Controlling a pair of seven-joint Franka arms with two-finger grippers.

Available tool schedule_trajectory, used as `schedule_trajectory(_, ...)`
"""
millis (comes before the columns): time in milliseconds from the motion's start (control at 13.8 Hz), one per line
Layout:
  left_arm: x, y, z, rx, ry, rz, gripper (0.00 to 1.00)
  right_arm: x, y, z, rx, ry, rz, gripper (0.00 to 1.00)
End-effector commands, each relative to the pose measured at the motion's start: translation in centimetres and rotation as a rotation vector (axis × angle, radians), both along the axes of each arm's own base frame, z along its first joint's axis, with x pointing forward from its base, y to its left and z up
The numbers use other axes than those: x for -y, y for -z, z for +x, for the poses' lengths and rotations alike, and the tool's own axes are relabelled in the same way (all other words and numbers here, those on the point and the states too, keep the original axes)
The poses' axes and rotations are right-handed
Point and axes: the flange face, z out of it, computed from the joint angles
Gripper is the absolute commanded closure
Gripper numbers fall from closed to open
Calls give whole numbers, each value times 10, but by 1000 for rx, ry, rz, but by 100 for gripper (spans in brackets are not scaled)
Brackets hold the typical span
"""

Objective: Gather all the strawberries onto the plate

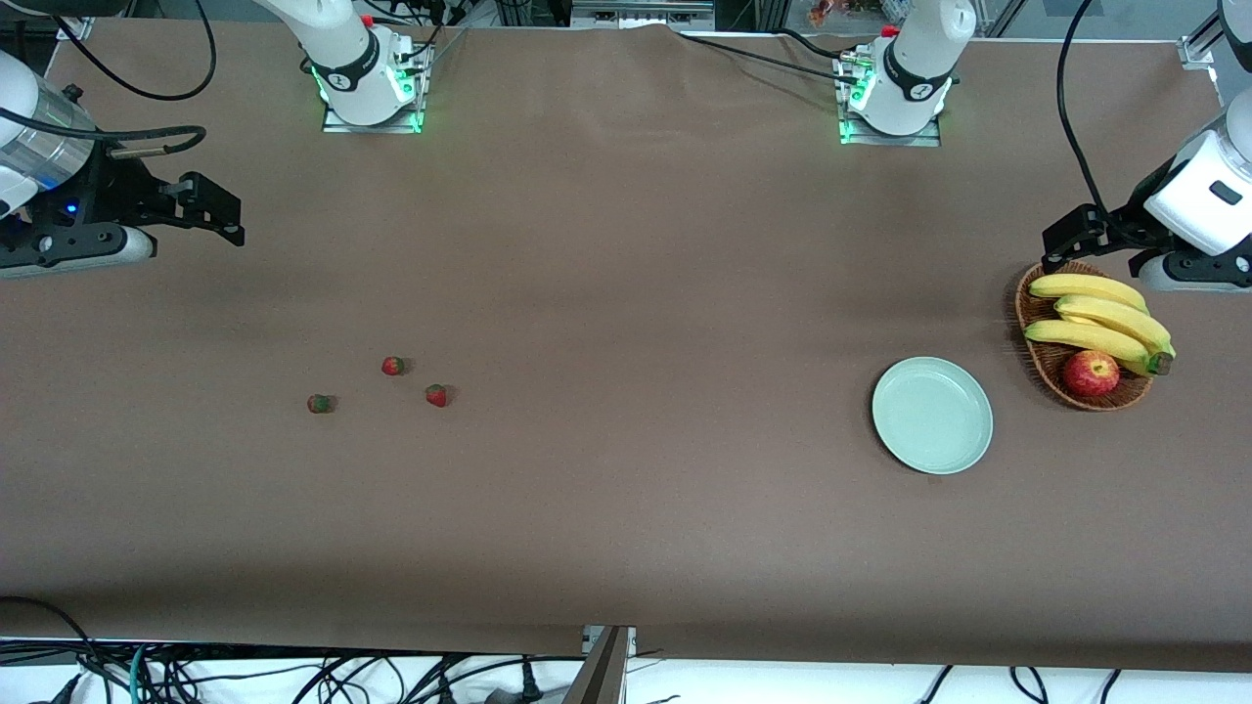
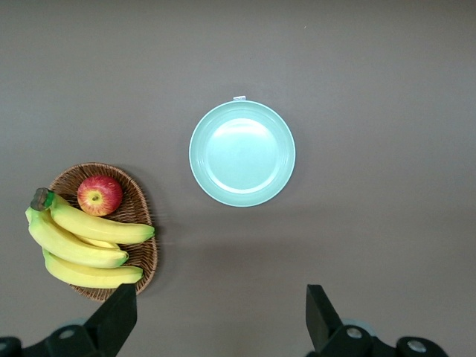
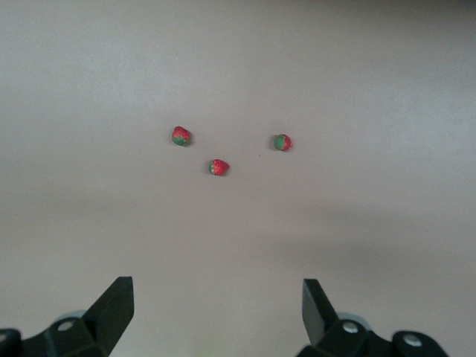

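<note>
Three strawberries are lying loose on the brown table (image 1: 626, 244) in the left-centre of the front view, toward the right arm's end: one strawberry (image 1: 392, 366) is sitting farthest from the front camera, a second strawberry (image 1: 436, 395) is lying just beside it and a little nearer to that camera, and a third strawberry (image 1: 319, 403) is resting apart from those two, closest to the frame's left edge. None of them is touching another. The pale mint-green plate (image 1: 932, 415) is sitting in the right-centre of the front view, toward the left arm's end, well apart from the berries and holding nothing. Just beside it, at the right of the frame, an oval wicker basket (image 1: 1039, 354) is carrying a bunch of bananas (image 1: 1100, 318) and a red apple (image 1: 1091, 373). The right gripper (image 1: 235, 220) is hanging at the upper left of the front view, over bare table and well apart from the strawberries; in the right wrist view its fingers (image 3: 111, 305) are standing wide apart with nothing between them. The left gripper (image 1: 1056, 249) is hovering at the upper right of the front view, over the basket's edge; in the left wrist view its fingers (image 2: 117, 316) are likewise spread wide and gripping nothing.
</note>
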Motion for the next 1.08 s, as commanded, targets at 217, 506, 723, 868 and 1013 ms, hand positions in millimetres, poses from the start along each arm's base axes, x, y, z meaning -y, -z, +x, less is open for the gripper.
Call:
schedule_trajectory(217,0,-6,-4,-2,0,-13,0,-1,-9,-1,22,0,7,0)
schedule_trajectory(506,0,-6,-4,-2,-2,-13,0,-1,-7,-2,9,-5,7,0)
schedule_trajectory(723,-1,-6,-4,-3,-2,-13,0,-2,-3,-2,-1,-6,5,0)
schedule_trajectory(868,-1,-6,-4,-3,-2,-13,0,-2,0,-3,-9,-6,5,0)
schedule_trajectory(1013,-1,-6,-4,-3,-2,-13,0,-2,0,-3,-8,-6,6,0)
